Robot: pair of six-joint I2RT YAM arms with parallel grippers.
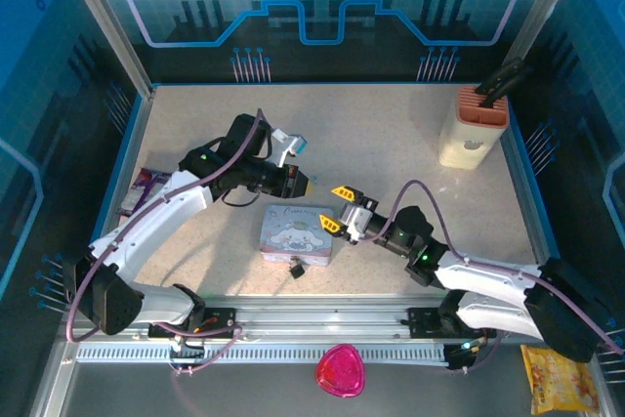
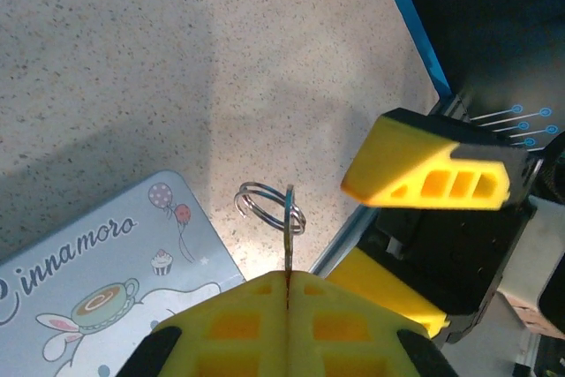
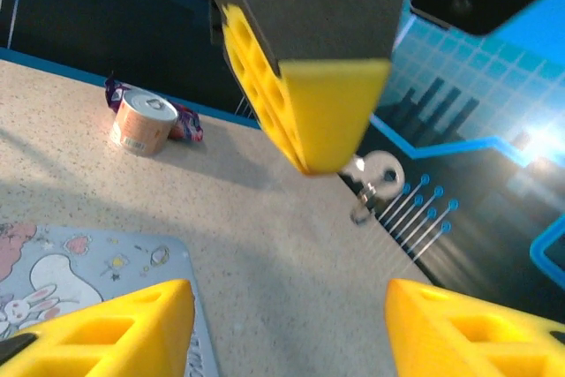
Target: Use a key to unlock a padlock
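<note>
Ref: the cartoon tin (image 1: 296, 231) lies centre-table. R gripper (image 1: 337, 208) stands just beside its right edge, jaws apart, nothing in them. L gripper (image 2: 289, 278) is clamped on the key (image 2: 289, 234), ring end w/ split ring (image 2: 269, 205) sticking out past the pads. The padlock (image 1: 296, 267) sits at the tin's near edge, no gripper on it.

Expect the padlock to be rigid, light and apt to skid: take it by the body sides. Key is thin, stiff and slippery: pinch the flats or it may twist.

The speckled beige stone-look surface (image 2: 177, 68) looks matt and finely grained. The thin grey metal key (image 2: 289, 231) and its wire ring (image 2: 265, 205) gleam. The pastel cartoon-printed tin (image 2: 97, 280) is smooth and softly glossy. The left pincer (image 2: 289, 282) is matt yellow moulded plastic.
</note>
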